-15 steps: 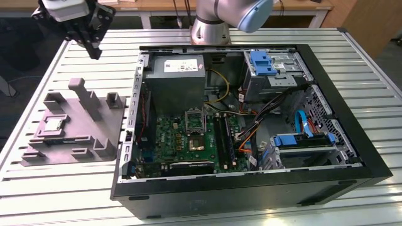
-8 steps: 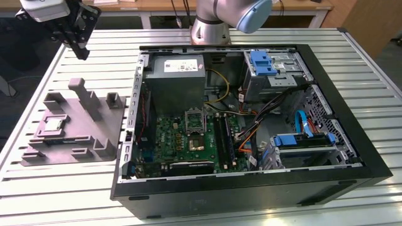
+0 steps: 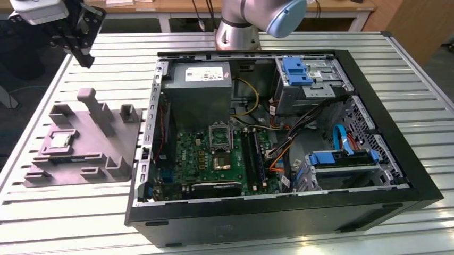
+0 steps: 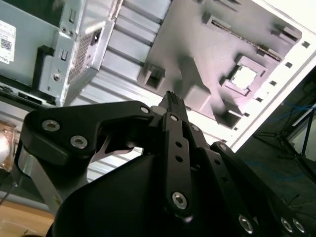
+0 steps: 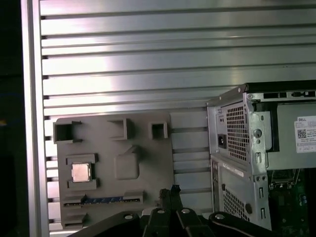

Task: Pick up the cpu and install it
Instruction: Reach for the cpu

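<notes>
In the exterior view the arm (image 3: 280, 16) rises from its silver base (image 3: 237, 32) at twelve o'clock. Its black gripper (image 3: 86, 59) hangs raised at nine o'clock from that base, fingers slanting toward five o'clock. In both wrist views the gripper (image 4: 170, 96) (image 5: 170, 190) has its fingertips pressed together, gripping nothing.

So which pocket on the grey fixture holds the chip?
The square pocket midway along the grey fixture's edge at the exterior view's left; only it holds the silvery square cpu.
</notes>
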`<action>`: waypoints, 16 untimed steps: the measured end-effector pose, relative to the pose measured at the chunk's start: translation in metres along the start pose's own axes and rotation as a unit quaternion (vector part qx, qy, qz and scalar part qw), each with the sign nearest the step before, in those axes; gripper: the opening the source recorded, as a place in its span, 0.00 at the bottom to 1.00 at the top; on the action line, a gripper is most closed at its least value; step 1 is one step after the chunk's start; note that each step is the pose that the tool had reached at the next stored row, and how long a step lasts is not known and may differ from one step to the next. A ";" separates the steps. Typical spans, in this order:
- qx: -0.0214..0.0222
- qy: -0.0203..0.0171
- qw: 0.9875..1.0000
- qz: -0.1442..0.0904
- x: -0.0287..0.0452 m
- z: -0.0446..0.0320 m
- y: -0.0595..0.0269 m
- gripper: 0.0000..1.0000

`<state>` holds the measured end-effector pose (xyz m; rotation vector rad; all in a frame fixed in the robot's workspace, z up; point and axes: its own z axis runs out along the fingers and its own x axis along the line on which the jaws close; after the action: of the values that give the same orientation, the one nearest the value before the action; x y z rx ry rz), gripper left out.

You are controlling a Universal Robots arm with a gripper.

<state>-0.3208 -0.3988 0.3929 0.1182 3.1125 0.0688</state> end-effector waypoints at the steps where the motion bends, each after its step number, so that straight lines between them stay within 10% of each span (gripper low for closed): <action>1: 0.000 0.000 1.000 0.000 0.0044 -0.0002 -0.0003 0.11; 16: 0.000 0.000 1.000 0.000 0.0689 -0.0006 -0.0047 0.11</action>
<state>-0.3899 -0.3982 0.3916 0.1178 3.1126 0.0688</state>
